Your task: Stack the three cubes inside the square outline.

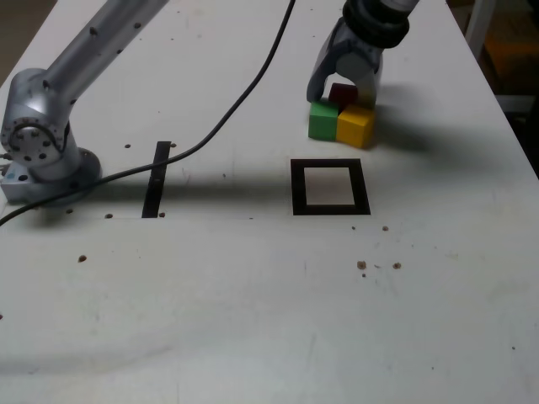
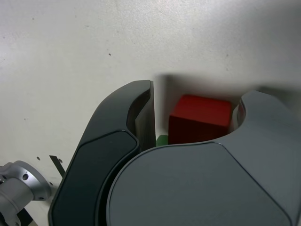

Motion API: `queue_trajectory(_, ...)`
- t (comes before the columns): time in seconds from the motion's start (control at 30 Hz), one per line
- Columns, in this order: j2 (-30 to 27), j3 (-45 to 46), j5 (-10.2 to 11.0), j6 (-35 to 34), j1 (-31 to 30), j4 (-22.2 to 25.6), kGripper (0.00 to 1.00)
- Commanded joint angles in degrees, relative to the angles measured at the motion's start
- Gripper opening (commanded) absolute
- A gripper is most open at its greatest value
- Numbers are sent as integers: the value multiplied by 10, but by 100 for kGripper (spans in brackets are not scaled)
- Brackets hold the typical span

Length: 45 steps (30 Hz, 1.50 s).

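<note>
The red cube (image 1: 341,91) sits at the back of the table, just behind the green cube (image 1: 322,120) and the yellow cube (image 1: 354,124), which stand side by side. My gripper (image 1: 341,97) reaches down over the red cube with a finger on each side. In the wrist view the red cube (image 2: 200,117) lies between the jaws of the gripper (image 2: 197,101). The grey finger (image 2: 263,122) is at its side, while a narrow gap remains at the dark finger (image 2: 117,132), where a sliver of the green cube (image 2: 162,139) shows. The square outline (image 1: 330,164) lies flat in front of the cubes, with nothing inside it.
A thin black strip (image 1: 157,178) lies on the exterior view's left, near the arm's base (image 1: 42,143). A black cable (image 1: 244,93) runs from the base across the table to the back. The table's edge (image 1: 505,109) runs along the exterior view's right.
</note>
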Motion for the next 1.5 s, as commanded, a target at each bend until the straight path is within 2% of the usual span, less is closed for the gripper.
queue_trajectory(0.0, 4, -1, 0, 3, -2, -3, 56)
queue_trajectory(0.23, 4, 0, -1, 9, -12, -7, 50)
queue_trajectory(0.4, -4, -4, -1, 9, -14, -15, 38)
queue_trajectory(0.63, -17, -6, 5, 9, -15, -8, 32)
queue_trajectory(0.73, -38, -17, 20, 7, -19, 7, 26)
queue_trajectory(0.87, -83, -39, 37, 4, -26, 44, 24)
queue_trajectory(1.0, -135, -42, 36, -12, -41, 77, 24)
queue_trajectory(1.17, -177, 7, 25, -74, -95, 81, 23)
queue_trajectory(1.37, -190, 76, 41, -177, -198, 77, 21)
queue_trajectory(1.47, -190, 105, 35, -223, -247, 67, 21)
